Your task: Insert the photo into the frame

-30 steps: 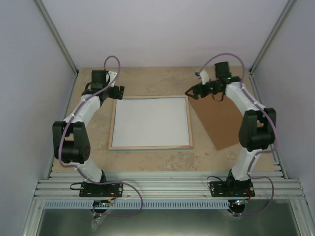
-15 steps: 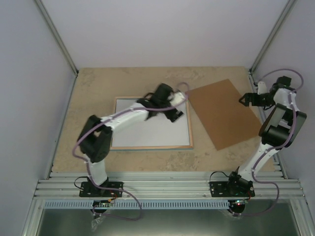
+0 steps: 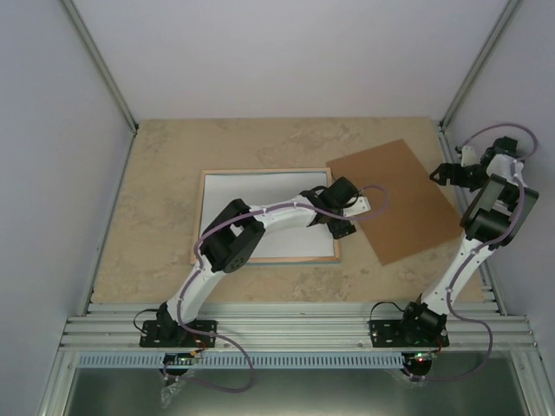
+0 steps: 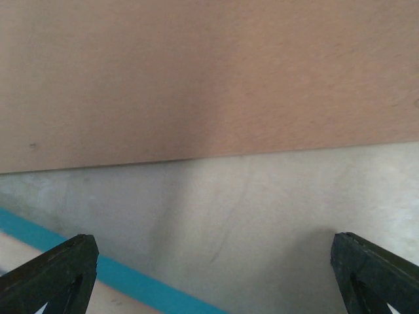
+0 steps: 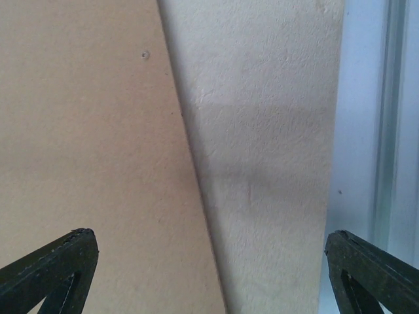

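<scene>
On the beige tabletop, from above: large rectangular frame with pale wooden back edges lies flat, centre. Left gripper sits over its right edge, beside flat brown hardboard panel; right gripper by panel's right edge.
Left wrist: jaws wide, empty; turquoise frame edge lower left.
Right wrist: jaws wide, empty, over panel edge.

The frame lies just left of the backing panel.

Left tool crossed the frame toward the brown panel; right tool withdrew rightward
</scene>
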### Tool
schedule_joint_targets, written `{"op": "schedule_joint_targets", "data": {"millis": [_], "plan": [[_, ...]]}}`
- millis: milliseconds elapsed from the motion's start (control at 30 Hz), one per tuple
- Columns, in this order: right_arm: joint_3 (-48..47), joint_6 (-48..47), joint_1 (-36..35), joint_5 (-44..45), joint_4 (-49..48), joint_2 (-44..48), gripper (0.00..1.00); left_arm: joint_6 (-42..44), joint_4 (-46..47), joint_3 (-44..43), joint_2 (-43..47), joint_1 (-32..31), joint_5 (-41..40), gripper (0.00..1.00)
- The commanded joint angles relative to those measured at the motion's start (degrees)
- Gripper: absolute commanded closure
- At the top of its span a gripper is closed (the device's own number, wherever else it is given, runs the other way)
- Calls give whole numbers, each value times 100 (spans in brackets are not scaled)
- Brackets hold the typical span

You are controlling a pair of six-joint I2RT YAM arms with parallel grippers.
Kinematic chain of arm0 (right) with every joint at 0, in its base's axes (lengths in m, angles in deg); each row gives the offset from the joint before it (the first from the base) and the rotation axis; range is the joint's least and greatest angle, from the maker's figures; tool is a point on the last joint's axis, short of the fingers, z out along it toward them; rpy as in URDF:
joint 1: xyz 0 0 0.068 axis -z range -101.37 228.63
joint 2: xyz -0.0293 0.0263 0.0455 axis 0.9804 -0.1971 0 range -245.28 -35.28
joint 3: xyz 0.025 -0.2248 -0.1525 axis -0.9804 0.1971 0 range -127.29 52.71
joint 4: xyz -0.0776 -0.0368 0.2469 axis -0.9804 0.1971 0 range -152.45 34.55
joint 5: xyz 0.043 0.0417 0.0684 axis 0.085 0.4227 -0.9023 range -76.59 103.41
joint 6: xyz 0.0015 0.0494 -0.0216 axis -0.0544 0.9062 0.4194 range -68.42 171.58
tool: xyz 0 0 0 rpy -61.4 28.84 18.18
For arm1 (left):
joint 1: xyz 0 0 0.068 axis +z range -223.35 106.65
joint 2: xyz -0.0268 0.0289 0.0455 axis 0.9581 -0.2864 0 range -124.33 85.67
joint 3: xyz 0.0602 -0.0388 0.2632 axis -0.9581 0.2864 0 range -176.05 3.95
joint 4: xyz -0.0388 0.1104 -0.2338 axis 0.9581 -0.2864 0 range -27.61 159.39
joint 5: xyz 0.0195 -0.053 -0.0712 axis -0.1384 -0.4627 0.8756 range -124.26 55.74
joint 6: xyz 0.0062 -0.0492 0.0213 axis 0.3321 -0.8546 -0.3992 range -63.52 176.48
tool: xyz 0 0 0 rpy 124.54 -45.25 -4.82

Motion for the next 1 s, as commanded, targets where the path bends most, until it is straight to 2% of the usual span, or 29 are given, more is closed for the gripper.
{"op": "schedule_joint_targets", "data": {"millis": [0, 267, 533, 767, 967], "plan": [[-195, 98, -84, -148, 162, -373, 5, 416, -205, 38, -36, 15, -614, 1], [686, -2, -392, -107, 21, -179, 8, 400, -129, 1083, 566, 471, -826, 1], [1798, 5, -681, -541, 184, 271, 11, 57, -153, 1967, 1339, 1444, -567, 1], [3364, 224, -1262, -1025, -44, 1083, 12, -1035, 8, 2197, 2007, 1800, 161, 1], [3649, 496, -1336, -1234, -2, 1506, 12, -2957, 184, 2071, 2638, 1812, 1601, 1]]}}
